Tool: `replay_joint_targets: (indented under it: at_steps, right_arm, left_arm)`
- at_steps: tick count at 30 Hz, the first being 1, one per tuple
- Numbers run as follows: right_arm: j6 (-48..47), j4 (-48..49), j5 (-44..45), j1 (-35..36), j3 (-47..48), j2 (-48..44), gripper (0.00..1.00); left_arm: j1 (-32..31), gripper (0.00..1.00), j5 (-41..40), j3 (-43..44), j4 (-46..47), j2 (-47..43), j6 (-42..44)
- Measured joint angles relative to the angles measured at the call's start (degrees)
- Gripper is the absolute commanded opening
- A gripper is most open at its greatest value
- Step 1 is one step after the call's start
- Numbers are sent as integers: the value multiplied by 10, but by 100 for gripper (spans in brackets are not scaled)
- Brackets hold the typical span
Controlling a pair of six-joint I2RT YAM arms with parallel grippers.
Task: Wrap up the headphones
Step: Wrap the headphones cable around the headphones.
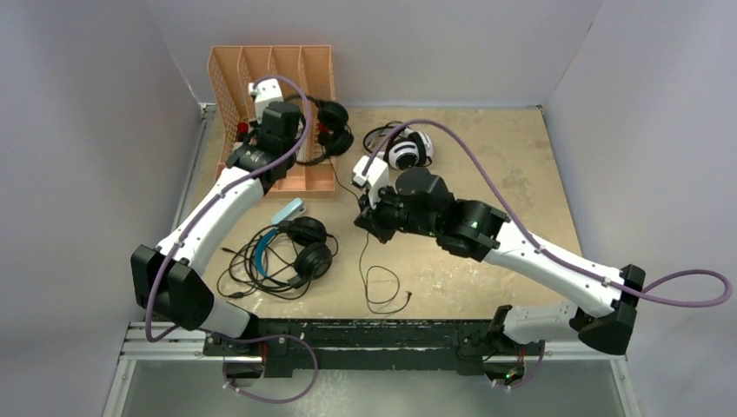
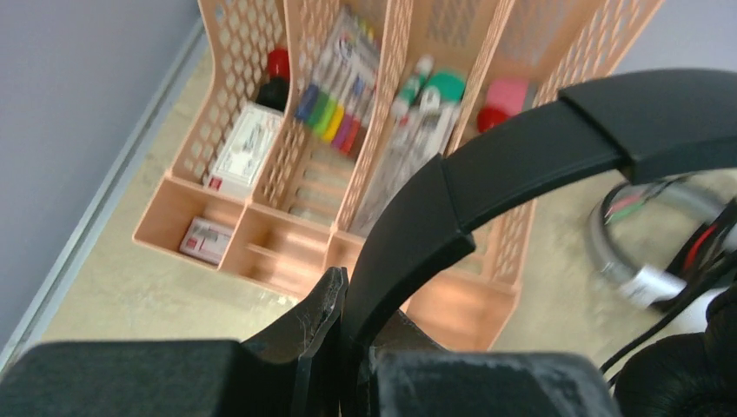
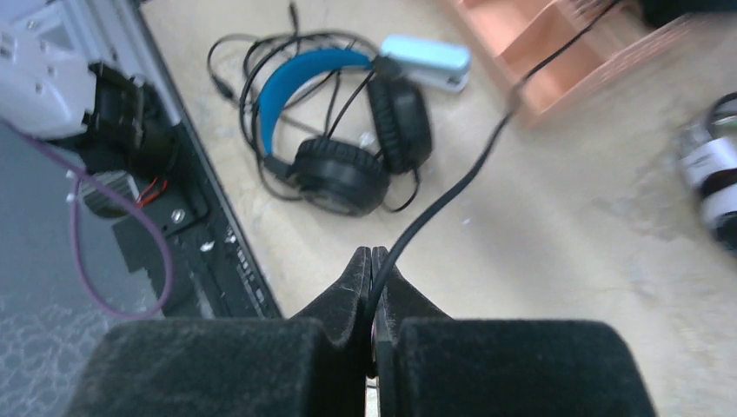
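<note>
Slim all-black headphones [image 1: 335, 137], beside the organizer [image 2: 261, 252]: your left tool [image 2: 346, 317] clamps the headband [image 2: 521, 156], your right tool [image 3: 372, 291] pinches a thin cable [image 3: 452, 187]; labels unreadable.

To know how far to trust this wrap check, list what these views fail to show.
Top view: slim all-black headset, headband hidden under the left arm.
Right wrist view: white-and-black headset, blurred, cut by the right edge.
Right wrist view: thin black cable, far end beyond the top edge.
</note>
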Motion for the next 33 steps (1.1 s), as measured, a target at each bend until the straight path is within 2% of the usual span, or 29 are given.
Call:
replay_joint_targets:
  at_steps: [5, 8, 11, 18, 24, 29, 33]
  right_arm:
    - [-75, -71, 36, -25, 151, 44, 0]
    - [-116, -93, 39, -63, 226, 91, 0]
    - [-150, -108, 40, -99, 263, 129, 0]
    - [-194, -107, -3, -173, 271, 184, 0]
    - [-202, -103, -48, -197, 289, 206, 0]
    - [-210, -100, -69, -194, 279, 175, 0]
    - [-209, -91, -77, -198, 219, 115, 0]
  left_arm:
    - [-6, 0, 62, -123, 20, -48, 85]
    - [-10, 0, 101, -160, 21, -89, 125]
    - [-12, 0, 145, -175, 21, -134, 159]
    - [-15, 0, 250, -193, 23, -212, 195]
    - [-16, 0, 293, -188, 10, -204, 198]
    - [-16, 0, 272, -186, 6, -177, 166]
    - [-16, 0, 316, -185, 22, -170, 120]
